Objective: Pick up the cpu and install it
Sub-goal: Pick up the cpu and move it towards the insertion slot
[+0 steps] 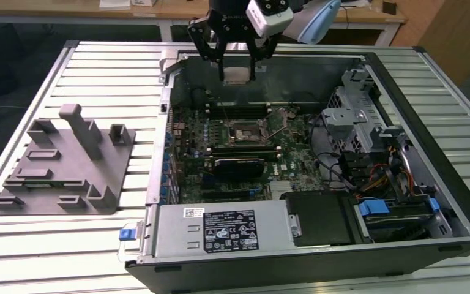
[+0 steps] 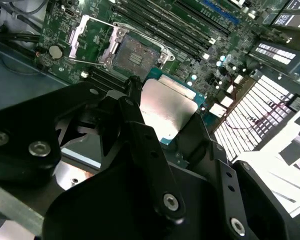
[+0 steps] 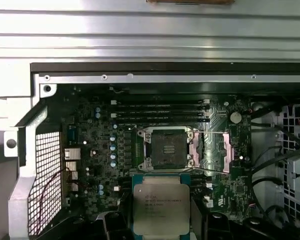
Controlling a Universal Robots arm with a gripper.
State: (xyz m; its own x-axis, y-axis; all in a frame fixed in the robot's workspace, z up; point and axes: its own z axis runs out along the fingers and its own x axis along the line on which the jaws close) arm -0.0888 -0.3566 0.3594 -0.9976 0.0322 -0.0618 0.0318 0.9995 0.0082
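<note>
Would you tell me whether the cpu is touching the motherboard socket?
Apart: in the exterior view the cpu hangs in the gripper, high above the socket, with clear space between.

Bench (image 1: 96,61): light metal, slatted top, two items.
Item one: grey moulded fixture block (image 1: 63,165) with upright posts, toward the exterior view's left. Item two: open black computer case (image 1: 317,269), lying on its side, interior facing up, toward the exterior view's right. Near each other, not touching.
</note>
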